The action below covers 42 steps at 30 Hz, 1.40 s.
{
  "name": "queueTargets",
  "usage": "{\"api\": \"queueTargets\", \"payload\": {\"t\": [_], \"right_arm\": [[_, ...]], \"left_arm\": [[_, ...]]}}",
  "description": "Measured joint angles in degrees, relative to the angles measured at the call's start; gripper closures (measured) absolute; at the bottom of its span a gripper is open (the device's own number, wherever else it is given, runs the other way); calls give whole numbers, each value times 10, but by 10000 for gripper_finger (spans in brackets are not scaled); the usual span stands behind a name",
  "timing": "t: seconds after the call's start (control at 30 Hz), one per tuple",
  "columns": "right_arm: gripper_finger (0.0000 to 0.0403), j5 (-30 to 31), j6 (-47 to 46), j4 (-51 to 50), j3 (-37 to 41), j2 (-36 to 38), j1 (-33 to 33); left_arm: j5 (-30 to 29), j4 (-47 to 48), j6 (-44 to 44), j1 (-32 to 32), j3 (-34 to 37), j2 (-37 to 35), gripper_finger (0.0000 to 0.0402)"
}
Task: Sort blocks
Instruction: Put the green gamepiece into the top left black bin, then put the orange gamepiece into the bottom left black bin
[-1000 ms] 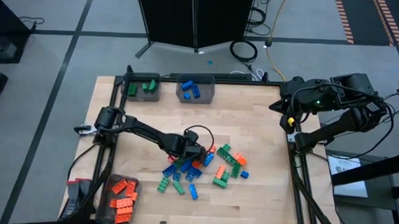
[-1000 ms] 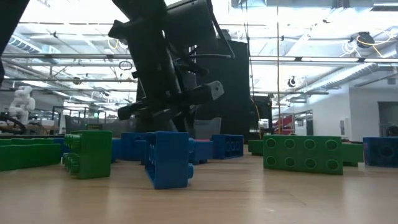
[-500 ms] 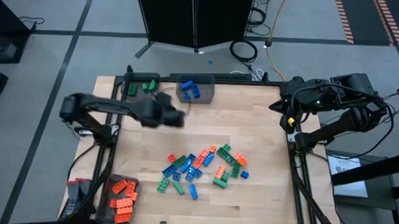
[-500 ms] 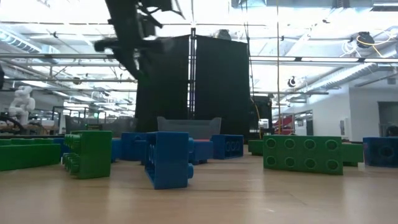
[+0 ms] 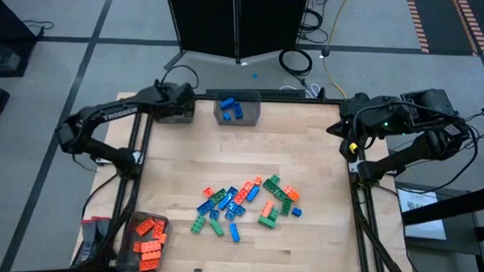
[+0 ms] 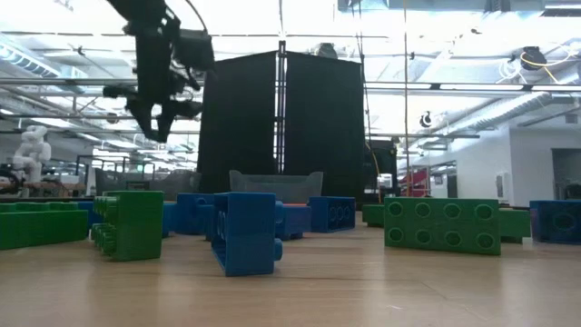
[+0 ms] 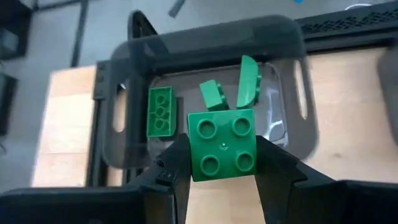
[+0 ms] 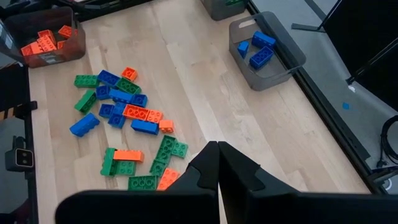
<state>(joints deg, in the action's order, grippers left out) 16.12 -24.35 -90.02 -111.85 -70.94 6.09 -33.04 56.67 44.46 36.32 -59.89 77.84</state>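
Over the far-left bin (image 7: 205,37), the left gripper (image 7: 222,163) clamps a green block (image 7: 222,144); mid-worktop pile (image 5: 243,206) remains unsorted; right gripper (image 8: 217,149) closed, empty.

Left gripper (image 7: 222,163) reaches to the table's far-left corner, fingers clamped; right gripper (image 8: 217,152) waits, fingers together.

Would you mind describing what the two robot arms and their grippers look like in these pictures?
Both arms are dark, slim, jointed links. The left arm carries pale lettering along one link and a black cable looping near its wrist. The right arm has bulkier black housings, a small green light and a yellow part. Each gripper, left gripper and right gripper, has two flat, matte black fingers.
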Motion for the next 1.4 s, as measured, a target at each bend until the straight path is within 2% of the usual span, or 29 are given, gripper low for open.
{"api": "queueTargets", "payload": {"t": [0.1,0.2,0.37,0.67,0.77,0.87,1.0,1.17,1.3,1.4], "right_arm": [[403,0,4,0,0,0,0],[403,0,6,0,0,0,0],[403,0,6,0,0,0,0],[403,0,13,0,0,0,0],[403,0,15,0,0,0,0],[403,0,15,0,0,0,0],[403,0,12,0,0,0,0],[403,0,5,0,0,0,0],[403,0,-4,0,0,0,0],[403,0,-11,0,0,0,0]], "left_arm": [[37,-65,-18,42,26,6,275],[63,-90,-19,75,33,16,275],[71,-103,-30,92,33,29,272],[72,-102,-63,95,33,44,125],[94,-103,-60,95,33,40,105],[172,-128,-88,87,33,35,101],[271,-167,-139,43,32,23,100],[349,-245,-133,-56,32,16,99],[354,-345,-129,-165,32,26,99],[324,-430,-107,-238,32,45,99]]}}
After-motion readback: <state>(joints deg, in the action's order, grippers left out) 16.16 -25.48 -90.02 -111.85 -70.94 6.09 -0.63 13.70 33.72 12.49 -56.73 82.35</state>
